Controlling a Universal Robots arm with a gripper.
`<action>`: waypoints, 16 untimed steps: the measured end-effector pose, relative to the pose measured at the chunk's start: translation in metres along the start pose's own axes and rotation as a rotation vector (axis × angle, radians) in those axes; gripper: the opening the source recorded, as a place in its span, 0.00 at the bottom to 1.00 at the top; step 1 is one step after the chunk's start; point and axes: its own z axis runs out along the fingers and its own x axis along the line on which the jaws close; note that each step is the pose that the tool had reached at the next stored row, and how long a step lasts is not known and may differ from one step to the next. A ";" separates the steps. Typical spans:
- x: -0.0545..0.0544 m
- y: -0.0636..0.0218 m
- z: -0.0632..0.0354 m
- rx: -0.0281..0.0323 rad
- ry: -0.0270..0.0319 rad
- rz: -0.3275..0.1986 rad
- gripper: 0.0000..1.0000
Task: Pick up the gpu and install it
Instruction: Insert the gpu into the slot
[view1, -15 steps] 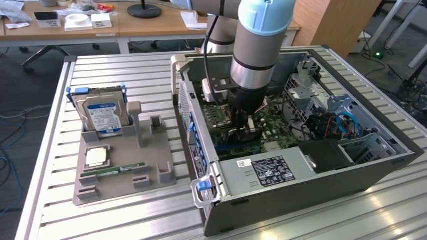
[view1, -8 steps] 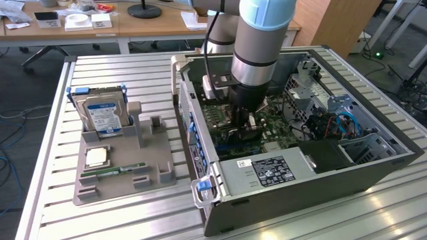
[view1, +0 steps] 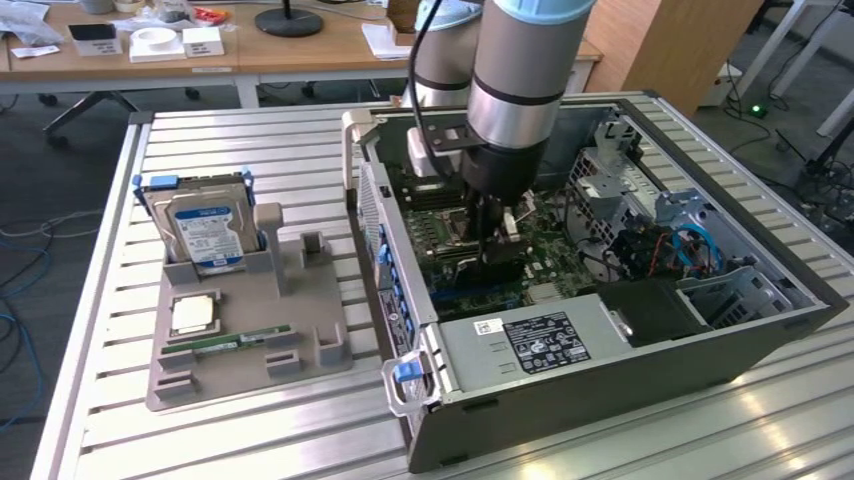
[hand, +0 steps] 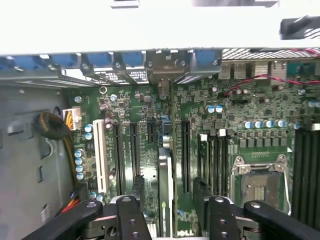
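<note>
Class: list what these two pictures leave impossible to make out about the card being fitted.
- Exterior view: the gripper and arm hide the gpu inside the computer case.
- Wrist view: gpu seen edge-on; its lower end cut off by the picture edge.
- Whether it sits fully in its slot: cannot tell.

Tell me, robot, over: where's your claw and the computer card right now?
Black two-finger gripper down inside the open grey computer case, jaws apart. Thin dark gpu card standing edge-on between the fingers, over the green motherboard. Nothing blocking, over.
</note>
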 end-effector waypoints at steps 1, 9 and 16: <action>0.000 -0.0002 -0.0032 0.0000 0.0001 0.000 0.51; -0.001 -0.0016 -0.0299 -0.0001 0.0002 0.000 0.51; -0.002 -0.0027 -0.0517 0.0000 0.0007 0.000 0.51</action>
